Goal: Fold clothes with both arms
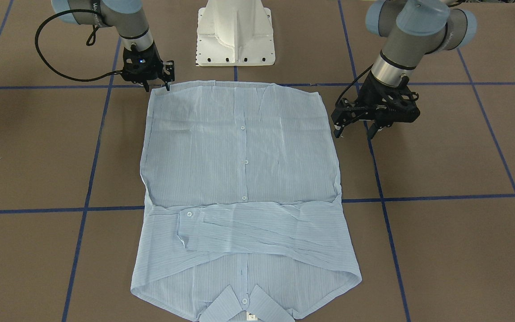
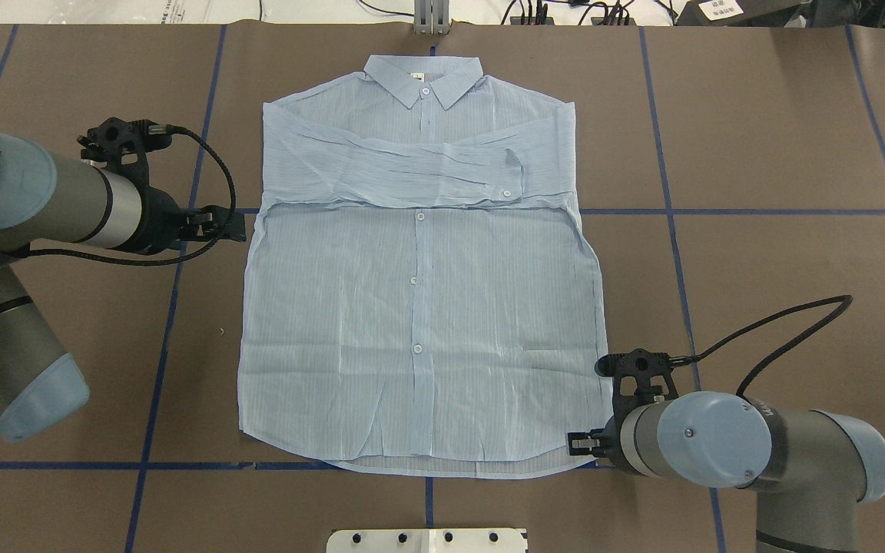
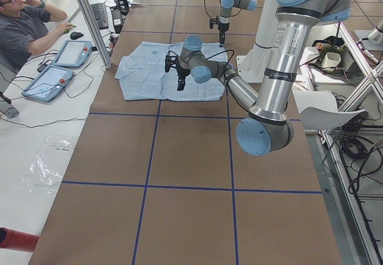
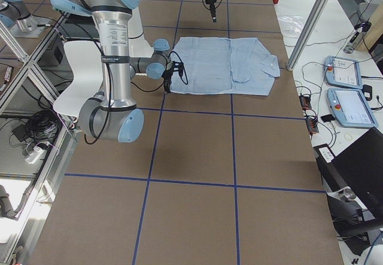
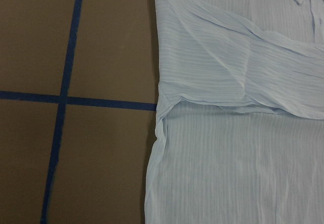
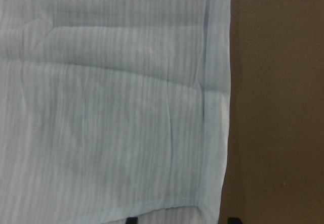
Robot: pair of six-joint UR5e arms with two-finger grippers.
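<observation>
The pale blue striped shirt (image 2: 419, 292) lies flat, buttons up, with the collar (image 2: 423, 77) at the far side. Its sleeves are folded across the chest (image 1: 257, 228). My left gripper (image 1: 355, 131) hovers open just off the shirt's side edge, near where the sleeve fold meets the body (image 5: 167, 102). It holds nothing. My right gripper (image 1: 157, 86) is open at the hem corner nearest the robot. In the right wrist view its two fingertips (image 6: 233, 220) stand apart on either side of that corner (image 6: 207, 204). Both arms reach in from opposite sides of the brown table.
The white pedestal base (image 1: 235, 36) stands just behind the hem. Blue tape lines (image 2: 719, 211) cross the brown table top. In the exterior left view a person (image 3: 27, 29) sits at a side desk with tablets (image 3: 60, 67). Black cables (image 2: 780, 330) loop off both wrists.
</observation>
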